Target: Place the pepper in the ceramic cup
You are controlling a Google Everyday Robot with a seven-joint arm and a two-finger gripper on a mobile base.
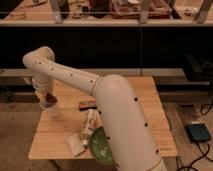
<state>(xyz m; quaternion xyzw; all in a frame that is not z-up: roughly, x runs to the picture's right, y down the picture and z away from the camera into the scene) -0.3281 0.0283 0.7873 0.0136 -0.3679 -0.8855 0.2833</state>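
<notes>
My gripper (48,100) hangs at the end of the white arm over the left end of the wooden table (145,107). It is shut on the pepper (50,100), a small dark red-brown shape at its tip. The ceramic cup (51,113) is a pale, faint white cup standing on the table right under the gripper. The pepper sits at about the level of the cup's rim. Whether it touches the cup is not clear.
A flat dark rectangular bar (87,104) lies to the right of the cup. A pale snack bag (90,122) and another light packet (76,145) lie nearer the front. A green patterned bowl (101,146) sits at the front edge, partly behind my arm.
</notes>
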